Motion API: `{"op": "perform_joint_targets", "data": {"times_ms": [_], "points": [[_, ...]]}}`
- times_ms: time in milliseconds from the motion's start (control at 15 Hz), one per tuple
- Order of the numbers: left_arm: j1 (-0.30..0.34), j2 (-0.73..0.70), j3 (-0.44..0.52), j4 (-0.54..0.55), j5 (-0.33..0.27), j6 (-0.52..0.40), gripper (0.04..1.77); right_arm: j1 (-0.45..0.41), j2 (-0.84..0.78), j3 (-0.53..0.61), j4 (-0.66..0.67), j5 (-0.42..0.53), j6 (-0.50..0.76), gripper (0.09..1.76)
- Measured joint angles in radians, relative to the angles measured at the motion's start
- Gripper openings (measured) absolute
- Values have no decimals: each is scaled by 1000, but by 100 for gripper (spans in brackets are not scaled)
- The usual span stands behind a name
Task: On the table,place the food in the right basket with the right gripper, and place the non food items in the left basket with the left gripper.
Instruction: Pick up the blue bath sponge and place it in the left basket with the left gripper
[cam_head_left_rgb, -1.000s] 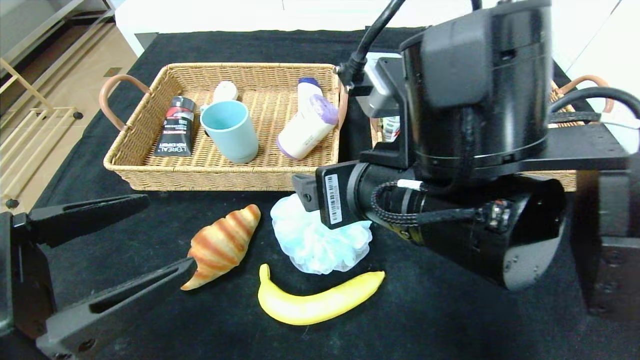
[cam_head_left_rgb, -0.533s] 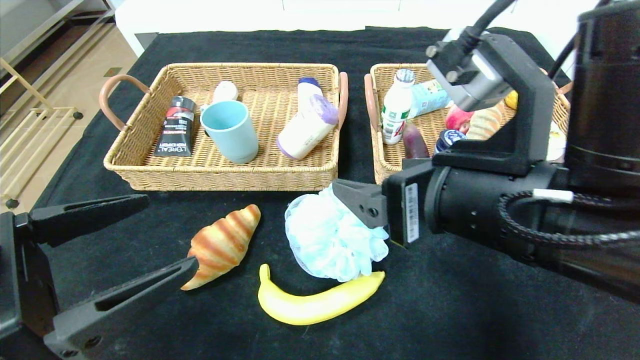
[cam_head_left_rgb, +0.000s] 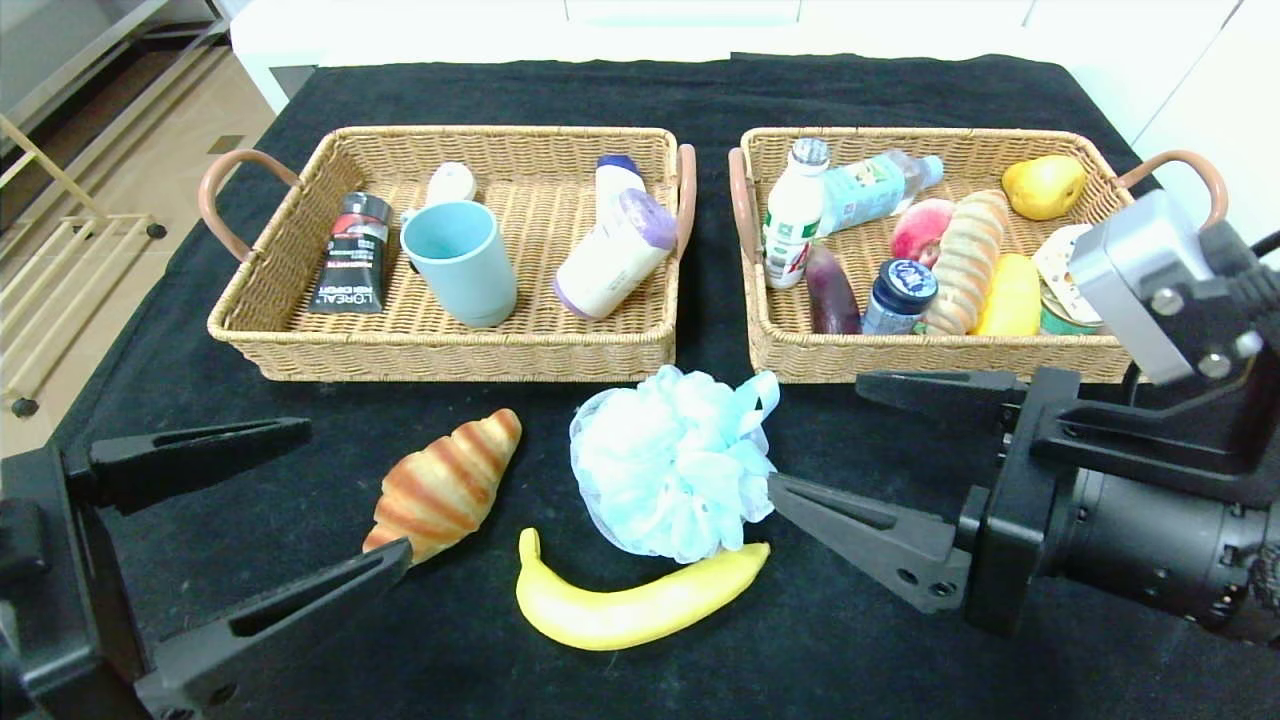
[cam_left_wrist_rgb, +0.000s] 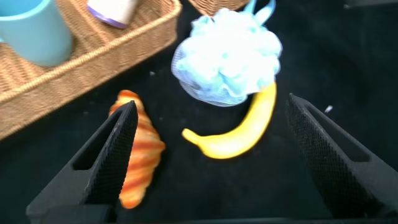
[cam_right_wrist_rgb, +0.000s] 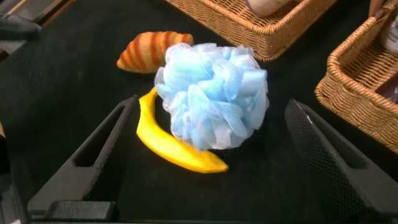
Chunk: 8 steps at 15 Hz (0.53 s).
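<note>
A croissant, a blue bath loofah and a yellow banana lie on the black table in front of the baskets. The loofah rests on the banana's right end. My left gripper is open and empty at the near left, its near finger by the croissant. My right gripper is open and empty just right of the loofah. The left wrist view shows the croissant, banana and loofah beyond the open left gripper. In the right wrist view the loofah and banana lie between the open right gripper's fingers.
The left basket holds a black tube, a teal mug and a white-purple bottle. The right basket holds bottles, bread, fruit and cans. Both stand behind the loose items. The floor drops off at the table's left edge.
My right arm has drawn back to the right from over the loofah, uncovering the right basket. The loofah has shifted slightly right onto the banana's end. The left gripper has shifted slightly.
</note>
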Motion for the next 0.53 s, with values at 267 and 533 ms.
{"op": "perform_joint_targets", "data": {"times_ms": [267,533], "points": [[-7,-20,-6,10,41,16,172,-185,-18,198,-248,213,-35,170],[-12,-54,-12,115,96,18,172,-334,-22,342,-413,352,-40,170]]}}
